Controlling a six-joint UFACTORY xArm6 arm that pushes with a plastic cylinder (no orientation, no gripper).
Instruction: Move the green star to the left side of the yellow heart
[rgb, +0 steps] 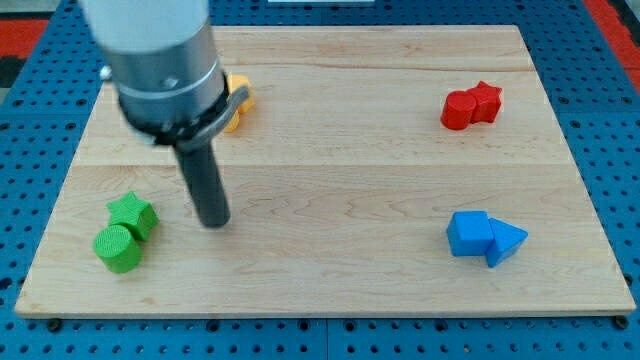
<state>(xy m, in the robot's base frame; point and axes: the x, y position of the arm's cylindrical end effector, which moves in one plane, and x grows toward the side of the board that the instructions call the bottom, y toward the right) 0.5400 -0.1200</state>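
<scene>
The green star (133, 213) lies near the board's left edge, touching a green cylinder (118, 248) just below it. My tip (213, 221) stands on the board a short way to the right of the green star, apart from it. The yellow heart (238, 103) is at the view's upper left, mostly hidden behind the arm's body; only its right part shows.
A red cylinder (459, 110) and a red star (486, 100) touch at the upper right. A blue cube (467, 234) and a blue triangle (505, 242) touch at the lower right. The wooden board (350, 180) sits on a blue perforated table.
</scene>
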